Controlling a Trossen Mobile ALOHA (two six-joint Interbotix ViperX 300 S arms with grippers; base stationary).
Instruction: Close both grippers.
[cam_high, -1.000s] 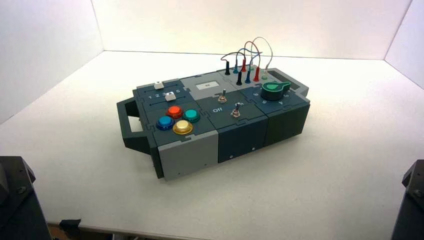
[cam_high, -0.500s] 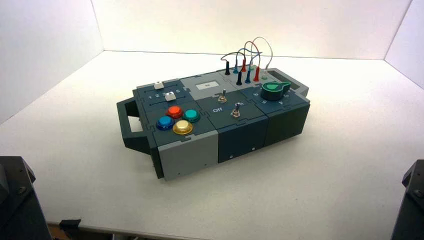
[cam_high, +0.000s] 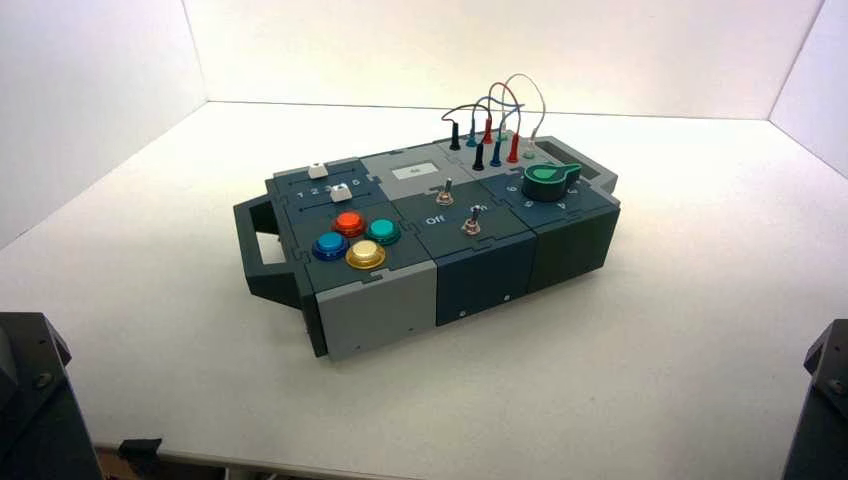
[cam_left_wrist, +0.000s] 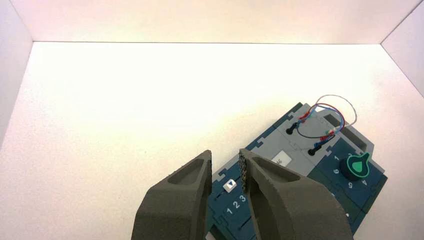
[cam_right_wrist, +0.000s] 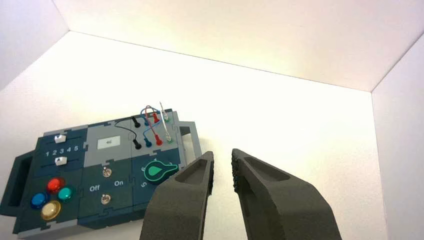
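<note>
The dark blue and grey box (cam_high: 430, 235) stands turned on the white table, well ahead of both arms. My left gripper (cam_left_wrist: 225, 156) hangs in the air above and short of the box's slider end; its fingers stand apart with a clear gap and hold nothing. A white slider cap (cam_left_wrist: 229, 185) shows through that gap. My right gripper (cam_right_wrist: 223, 156) hangs in the air beside the box's knob end; its fingers stand a little apart and hold nothing. The green knob (cam_right_wrist: 156, 171) lies just off its left finger. Both arms are parked at the near corners of the table.
The box bears red (cam_high: 349, 222), teal (cam_high: 382, 231), blue (cam_high: 330, 245) and yellow (cam_high: 366, 254) buttons, two toggle switches (cam_high: 447, 192), a green knob (cam_high: 548, 181) and looped wires on plugs (cam_high: 495, 125). White walls enclose the table on three sides.
</note>
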